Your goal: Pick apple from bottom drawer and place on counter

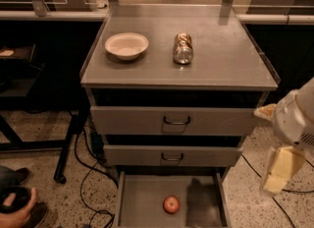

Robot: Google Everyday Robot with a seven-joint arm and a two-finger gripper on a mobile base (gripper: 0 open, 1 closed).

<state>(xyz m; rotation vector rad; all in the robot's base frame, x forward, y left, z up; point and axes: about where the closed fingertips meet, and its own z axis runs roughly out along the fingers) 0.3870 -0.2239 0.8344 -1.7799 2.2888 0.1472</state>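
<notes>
Now we see the apple (pixel 171 204) in the drawer (pixel 142 197), our gripper (pixel 279 173) past its right edge; open or closed, we cannot tell.

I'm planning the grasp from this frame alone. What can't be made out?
The bottom drawer: front end cut off by the camera view's lower edge.
The upper two drawers: contents hidden behind their fronts.
The gripper, right of those drawers: arm cut by the right edge.
The apple: underside hidden against the drawer floor.
</notes>
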